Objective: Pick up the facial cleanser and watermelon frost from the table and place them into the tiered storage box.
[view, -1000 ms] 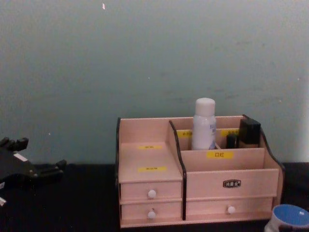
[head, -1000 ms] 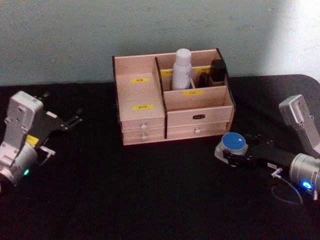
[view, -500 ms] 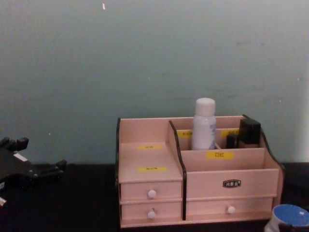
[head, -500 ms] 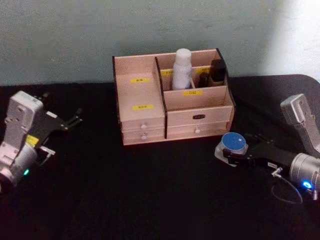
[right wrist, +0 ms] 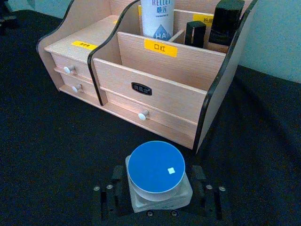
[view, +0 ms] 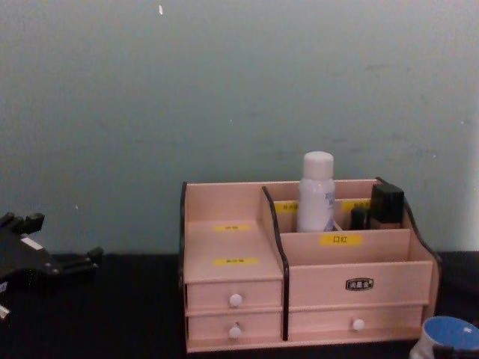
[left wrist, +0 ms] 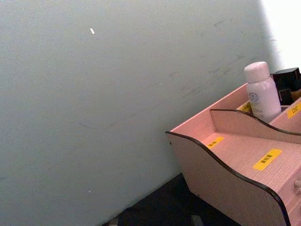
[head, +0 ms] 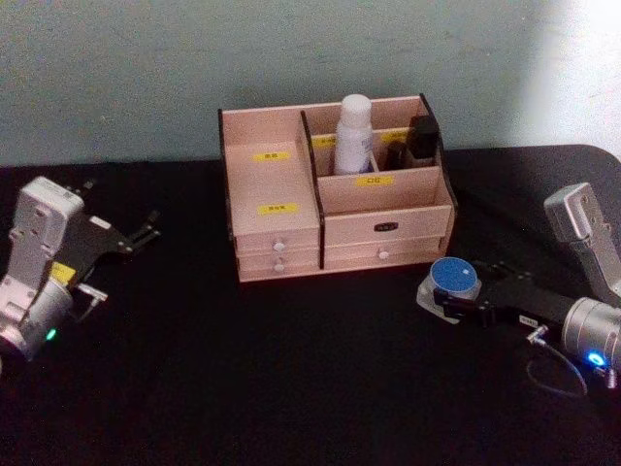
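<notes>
Since the right hand grasps the blue-lidded jar on the tabletop, lifting probably comes next, clearing the front wall of the tiered storage box; left hand parked far left, released.

Chest view: lower right corner cuts blue-lidded white round jar, base out of frame; left edge cuts body of left hand.
Right wrist view: fingers of right hand partly hidden behind jar, rear cut by picture's edge; cap of white plastic bottle cut off.
Head view: bottle's lower half hidden behind partition of pinkish wooden tiered storage box; print on yellow labels too small to read; black items beside bottle, kind unclear.
</notes>
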Robot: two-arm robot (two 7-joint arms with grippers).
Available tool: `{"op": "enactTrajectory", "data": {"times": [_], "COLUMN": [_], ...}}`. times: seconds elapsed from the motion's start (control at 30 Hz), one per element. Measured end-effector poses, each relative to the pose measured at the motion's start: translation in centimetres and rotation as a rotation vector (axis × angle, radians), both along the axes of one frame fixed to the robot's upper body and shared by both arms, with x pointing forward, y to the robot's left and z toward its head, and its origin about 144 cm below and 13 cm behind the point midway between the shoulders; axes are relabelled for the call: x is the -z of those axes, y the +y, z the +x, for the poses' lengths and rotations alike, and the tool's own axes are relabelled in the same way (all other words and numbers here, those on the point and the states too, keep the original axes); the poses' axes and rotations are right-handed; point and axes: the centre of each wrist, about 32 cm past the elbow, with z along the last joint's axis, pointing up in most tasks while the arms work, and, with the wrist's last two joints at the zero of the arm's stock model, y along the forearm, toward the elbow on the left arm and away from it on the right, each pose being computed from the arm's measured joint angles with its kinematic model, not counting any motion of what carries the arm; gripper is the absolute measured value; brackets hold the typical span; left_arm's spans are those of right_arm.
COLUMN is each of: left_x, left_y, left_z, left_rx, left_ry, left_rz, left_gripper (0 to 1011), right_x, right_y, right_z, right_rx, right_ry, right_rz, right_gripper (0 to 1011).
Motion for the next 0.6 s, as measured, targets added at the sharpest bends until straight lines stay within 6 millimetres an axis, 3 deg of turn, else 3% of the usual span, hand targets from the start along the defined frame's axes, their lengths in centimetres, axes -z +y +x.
{"op": "enactTrajectory", "data": {"times": [0.33,0.6], "left_x": [0.00,0.00], "left_y": [0.00,0.00], "left_z": [0.00,0.00], "left_rx": [0.000,0.000], "left_ry": [0.000,0.000], "left_rz": [0.000,0.000], "left_gripper": [1001,1001], "right_x": [0.00,0.00], "right_y": [0.00,0.00], "right_z": [0.00,0.00], "right_rx": [0.000,0.000], "right_ry": [0.000,0.000], "right_rz": [0.000,0.000], "right_gripper": [717,706]}}
